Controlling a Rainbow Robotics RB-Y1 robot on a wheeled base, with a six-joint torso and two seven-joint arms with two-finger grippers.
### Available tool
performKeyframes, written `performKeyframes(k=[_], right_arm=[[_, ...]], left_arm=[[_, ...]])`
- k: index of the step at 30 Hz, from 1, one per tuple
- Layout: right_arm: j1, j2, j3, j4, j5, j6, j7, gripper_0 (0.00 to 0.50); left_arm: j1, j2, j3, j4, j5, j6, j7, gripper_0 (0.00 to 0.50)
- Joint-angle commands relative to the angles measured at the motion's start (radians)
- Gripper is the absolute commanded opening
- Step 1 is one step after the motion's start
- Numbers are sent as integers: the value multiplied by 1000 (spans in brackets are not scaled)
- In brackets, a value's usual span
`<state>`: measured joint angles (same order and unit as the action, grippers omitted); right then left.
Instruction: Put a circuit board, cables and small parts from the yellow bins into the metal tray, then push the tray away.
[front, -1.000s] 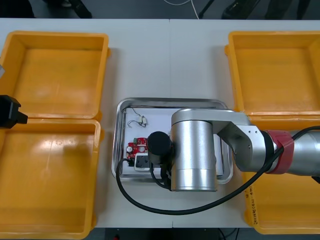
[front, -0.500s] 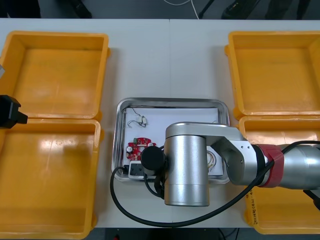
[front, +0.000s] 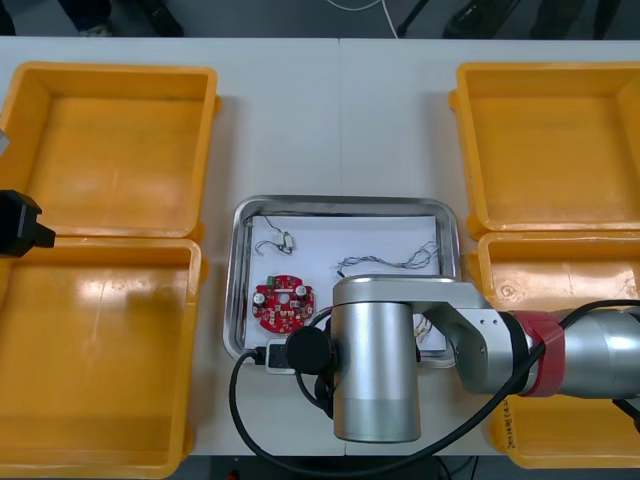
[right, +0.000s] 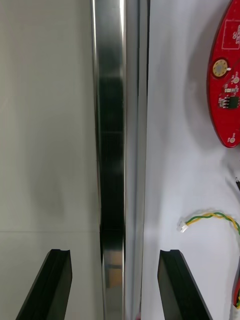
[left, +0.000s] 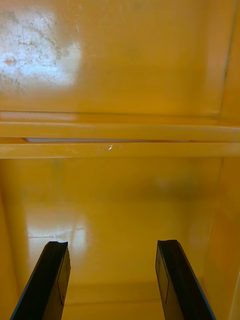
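The metal tray (front: 340, 205) sits mid-table with a white inside. In it lie a round red circuit board (front: 281, 305), a twisted blue and white cable (front: 390, 262) and a small metal part (front: 276, 240). My right arm (front: 372, 370) covers the tray's near edge. My right gripper (right: 115, 255) is open and straddles the tray's rim (right: 112, 150): one finger over the table, the other over the white inside. Beyond that finger lie the green and yellow cable (right: 210, 217) and the board (right: 227, 75). My left gripper (left: 112, 245) hangs open over the left bins.
Two yellow bins (front: 110, 140) (front: 95, 350) stand at the left and two (front: 550, 140) (front: 570, 420) at the right; their floors look bare. The wall between the left bins (left: 120, 140) lies ahead of the left fingers. Bare table (front: 330, 110) stretches beyond the tray.
My right arm has drawn back toward the table's near edge, uncovering the circuit board and the blue and white cable. The left arm has stayed still.
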<state>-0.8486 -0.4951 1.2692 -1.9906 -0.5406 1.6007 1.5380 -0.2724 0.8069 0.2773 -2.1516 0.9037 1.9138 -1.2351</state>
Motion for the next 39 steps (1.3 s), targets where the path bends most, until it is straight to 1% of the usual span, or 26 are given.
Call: performKeyframes(k=[1, 4, 5, 6, 7, 8, 9, 10, 11, 12, 13, 14, 17, 29, 34, 39], right_arm=[[10, 18, 24, -5, 18, -10, -30, 500], [10, 20, 25, -5, 24, -10, -36, 500], [10, 21, 25, -5, 24, -10, -39, 479], [10, 21, 25, -5, 24, -10, -39, 447], [10, 23, 25, -5, 25, -10, -42, 447], [8, 23, 25, -5, 25, -10, -44, 328], [10, 24, 27, -5, 27, -10, -47, 328], [10, 26, 27, -5, 30, -10, -49, 142], [10, 26, 27, -5, 30, -10, -50, 142], [10, 26, 27, -5, 30, -10, -52, 48], [10, 27, 27, -5, 33, -10, -55, 48], [10, 27, 27, -5, 34, -12, -56, 0], [10, 30, 27, -5, 45, -10, -58, 0], [2, 30, 25, -5, 156, -22, -45, 0], [-12, 18, 21, -5, 166, -31, -41, 0], [-27, 4, 9, -5, 194, -45, -32, 0]], left_arm=[[19, 46, 31, -28, 6, 6, -69, 500], [19, 46, 31, -28, 6, 6, -69, 500], [19, 46, 31, -28, 6, 6, -69, 500], [19, 46, 31, -28, 6, 6, -69, 500], [19, 46, 31, -28, 6, 6, -69, 500], [19, 46, 31, -28, 6, 6, -69, 500], [19, 46, 31, -28, 6, 6, -69, 500], [19, 46, 31, -28, 6, 6, -69, 500], [19, 46, 31, -28, 6, 6, -69, 500], [19, 46, 31, -28, 6, 6, -69, 500], [19, 46, 31, -28, 6, 6, -69, 500], [19, 46, 31, -28, 6, 6, -69, 500], [19, 46, 31, -28, 6, 6, -69, 500], [19, 46, 31, -28, 6, 6, -69, 500], [19, 46, 31, -28, 6, 6, -69, 500], [19, 46, 31, -28, 6, 6, -69, 500]])
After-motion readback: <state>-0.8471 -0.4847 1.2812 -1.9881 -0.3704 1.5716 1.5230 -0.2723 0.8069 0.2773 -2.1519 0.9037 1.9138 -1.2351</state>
